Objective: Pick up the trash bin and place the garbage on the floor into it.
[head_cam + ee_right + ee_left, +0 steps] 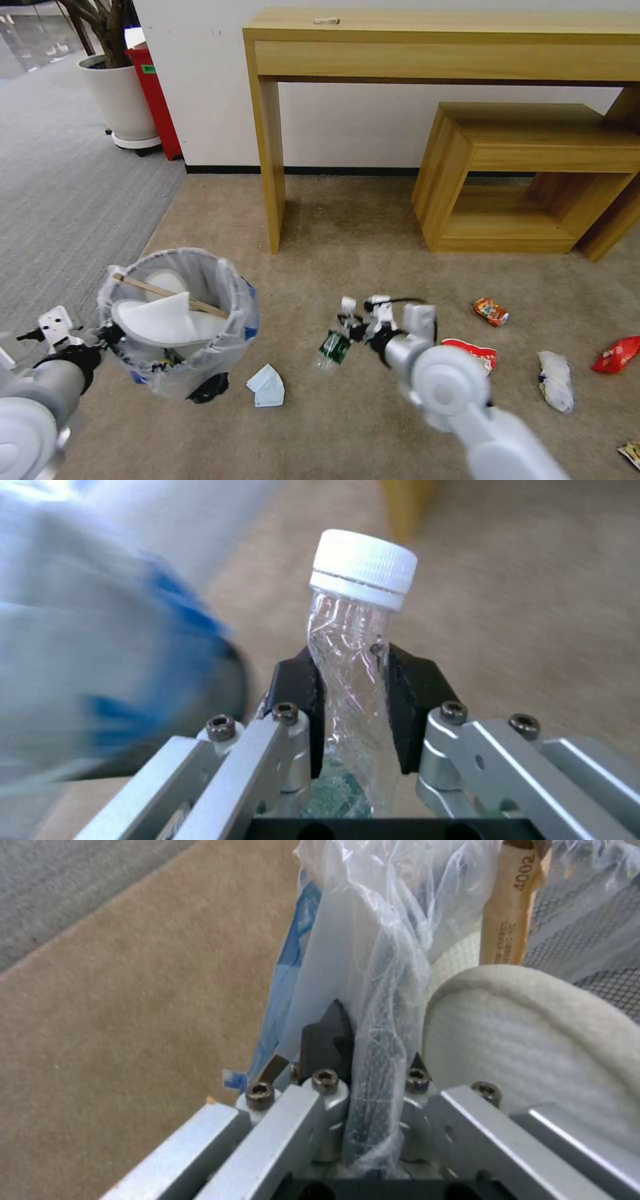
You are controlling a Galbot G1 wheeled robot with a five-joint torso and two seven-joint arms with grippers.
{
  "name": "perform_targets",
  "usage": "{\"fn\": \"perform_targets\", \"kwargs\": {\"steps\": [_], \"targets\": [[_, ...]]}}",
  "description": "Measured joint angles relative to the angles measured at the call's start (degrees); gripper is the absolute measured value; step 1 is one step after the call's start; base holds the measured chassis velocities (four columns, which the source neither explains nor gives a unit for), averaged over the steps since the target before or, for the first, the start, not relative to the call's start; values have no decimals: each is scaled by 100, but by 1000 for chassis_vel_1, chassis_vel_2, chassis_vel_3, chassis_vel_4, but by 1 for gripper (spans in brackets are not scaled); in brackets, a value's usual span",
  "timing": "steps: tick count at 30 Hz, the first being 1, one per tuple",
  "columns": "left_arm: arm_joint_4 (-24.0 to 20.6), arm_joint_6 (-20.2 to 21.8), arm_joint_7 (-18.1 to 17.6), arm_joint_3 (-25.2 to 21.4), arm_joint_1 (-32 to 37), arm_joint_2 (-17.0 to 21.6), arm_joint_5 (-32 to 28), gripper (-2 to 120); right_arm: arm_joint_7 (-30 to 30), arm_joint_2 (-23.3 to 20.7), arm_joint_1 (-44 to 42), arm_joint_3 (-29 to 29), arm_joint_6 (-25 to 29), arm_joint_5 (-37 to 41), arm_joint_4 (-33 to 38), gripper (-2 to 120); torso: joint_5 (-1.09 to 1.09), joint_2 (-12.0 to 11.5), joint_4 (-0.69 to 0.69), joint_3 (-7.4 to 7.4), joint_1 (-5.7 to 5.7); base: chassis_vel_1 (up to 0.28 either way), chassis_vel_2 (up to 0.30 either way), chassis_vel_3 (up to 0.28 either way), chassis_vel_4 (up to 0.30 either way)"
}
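My left gripper [373,1080] is pinched on the rim of the trash bin [179,320], bag and wall caught together between the pads, so the bin hangs low at my left with its mouth open and tipped a little toward me. I judge that keeps the opening ready to take whatever my other arm brings. Inside I count two white slippers [163,319], one lying over the other, and one wooden stick [170,293] resting slantwise across them.

My right gripper [350,705] is squeezed on the neck of one crushed clear bottle [353,645], just under its white cap. In the head view the green-labelled body hangs below the fingers, right of the bin and apart from it. Gripping the neck lets the body dangle free, which I think should help it drop cleanly into the bin.

On the beige floor [347,220] one pale-blue mask [267,387] lies just right of the bin's foot. Farther right I count one crushed orange can [491,311], one red-and-white wrapper [475,352] partly behind my arm, one crumpled white plastic bag, one red packet [617,355] and one yellowish scrap [630,453] at the near right edge. That makes six pieces left down there.
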Motion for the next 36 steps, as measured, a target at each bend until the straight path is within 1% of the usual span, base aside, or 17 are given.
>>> {"fn": "perform_targets", "kwargs": {"steps": [3, 5, 6, 7, 9, 10, 12, 13, 14, 16, 21, 27, 29, 30, 32, 33, 36], "targets": [[16, 0, -16, 130, 0, 0, 11, 1, -400, -57, -11, 11, 153, -43, 85, 18, 0, 0, 0, 0, 0, 0, 0, 0, 0], [28, -1, -17, 333, 29, 0, 13, 1, -1113, -97, -27, -21, 650, -326, 111, 18, 0, 0, 0, 0, 0, 0, 0, 0, 0], [28, -1, -17, 333, 29, 0, 13, 1, -1113, -97, -27, -21, 650, -326, 111, 18, 0, 0, 0, 0, 0, 0, 0, 0, 0], [28, -1, -17, 391, 41, 1, 16, 1, -1304, -104, -28, -30, 789, -389, 105, 18, 0, 0, 0, 0, 0, 0, 0, 0, 0], [14, 0, -26, 816, 101, 5, 102, 1, -2808, -138, 32, -93, 1922, -747, -140, 18, -1, 0, 0, 0, 0, 0, 0, 0, 0], [14, 0, -26, 816, 101, 5, 102, 1, -2808, -138, 32, -93, 1922, -747, -140, 18, -1, 0, 0, 0, 0, 0, 0, 0, 0], [-6, 0, -25, 1142, 137, 14, 187, 1, -3705, -134, 118, -139, 2530, -834, -331, 18, -1, 0, 0, 0, 0, 0, 0, 0, 0], [-24, 0, -25, 1242, 152, 18, 206, 1, -3961, -133, 148, -160, 2662, -848, -395, 18, -1, 0, 0, 0, 0, 0, 0, 0, 0], [-24, 0, -25, 1242, 152, 18, 206, 1, -3961, -133, 148, -160, 2662, -848, -395, 18, -1, 0, 0, 0, 0, 0, 0, 0, 0], [-107, 0, -25, 1390, 181, 25, 197, 1, -4304, -121, 189, -238, 2832, -950, -577, 18, -2, 0, 0, 0, 0, 0, 0, 0, 0], [-331, -1, -38, 1414, 205, 42, 22, 1, -4604, -64, 193, -356, 3031, -1302, -954, 18, -1, 0, 0, 0, 0, 0, 0, 0, 0], [-494, 0, -60, 1354, 223, 58, -73, 1, -4645, -23, 191, -391, 3080, -1501, -1110, 21, -1, 0, 0, 0, 0, 0, 0, 0, 0], [-504, 1, -64, 1337, 228, 59, -73, 1, -4636, -13, 190, -389, 3087, -1502, -1109, 30, -2, 0, 0, 0, 0, 0, 0, 0, 0], [-504, 1, -64, 1337, 228, 59, -73, 1, -4636, -13, 190, -389, 3087, -1502, -1109, 30, -2, 0, 0, 0, 0, 0, 0, 0, 0], [-504, 1, -78, 1322, 229, 58, -65, 1, -4630, -15, 166, -373, 3105, -1501, -1092, 41, -2, 0, 0, 0, 0, 0, 0, 0, 0], [-504, 1, -78, 1322, 229, 58, -65, 1, -4630, -15, 166, -373, 3105, -1501, -1092, 41, -2, 0, 0, 0, 0, 0, 0, 0, 0], [-489, 2, -83, 1256, 209, 59, -72, 1, -4685, -55, 114, -327, 3172, -1501, -1072, 56, -2, 0, 0, 0, 0, 0, 0, 0, 0]]}}
